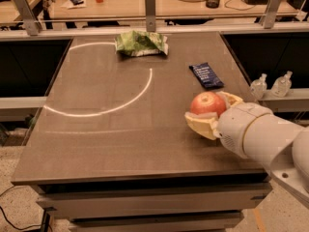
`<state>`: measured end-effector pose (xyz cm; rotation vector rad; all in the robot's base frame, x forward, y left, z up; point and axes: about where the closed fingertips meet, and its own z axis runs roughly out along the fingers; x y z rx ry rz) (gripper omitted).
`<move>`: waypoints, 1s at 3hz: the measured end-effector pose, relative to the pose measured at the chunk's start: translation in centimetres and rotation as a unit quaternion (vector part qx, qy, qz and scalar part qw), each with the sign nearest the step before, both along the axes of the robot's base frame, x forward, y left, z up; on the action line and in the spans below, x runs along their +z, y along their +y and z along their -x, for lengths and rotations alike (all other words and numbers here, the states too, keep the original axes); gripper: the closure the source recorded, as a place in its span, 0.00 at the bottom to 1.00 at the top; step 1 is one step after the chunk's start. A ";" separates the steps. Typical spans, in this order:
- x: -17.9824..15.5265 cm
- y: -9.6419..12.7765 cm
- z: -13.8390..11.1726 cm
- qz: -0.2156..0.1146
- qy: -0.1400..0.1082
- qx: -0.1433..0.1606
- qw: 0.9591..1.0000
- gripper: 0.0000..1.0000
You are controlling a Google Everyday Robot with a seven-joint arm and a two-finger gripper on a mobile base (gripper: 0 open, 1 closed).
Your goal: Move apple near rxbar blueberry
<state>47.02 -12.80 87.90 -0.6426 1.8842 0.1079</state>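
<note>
The red-orange apple [207, 104] sits between the cream fingers of my gripper [210, 113], which is shut on it at the right side of the dark table [106, 129]. The white arm reaches in from the lower right. The rxbar blueberry [206, 75], a flat navy-blue bar, lies on the table just beyond the apple, a short way further back. The apple and bar are apart.
A wrinkly green-and-white snack bag [141, 43] lies at the back middle of the table. A white arc line [120, 105] is marked on the tabletop. Two small clear bottles [270, 85] stand on a ledge off the right edge.
</note>
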 end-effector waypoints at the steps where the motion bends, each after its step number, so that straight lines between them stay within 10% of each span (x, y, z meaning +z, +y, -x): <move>1: 1.3 -3.4 -0.3 0.007 -0.025 -0.062 0.998 1.00; 3: 1.5 -5.2 -1.5 0.027 -0.043 -0.095 0.994 1.00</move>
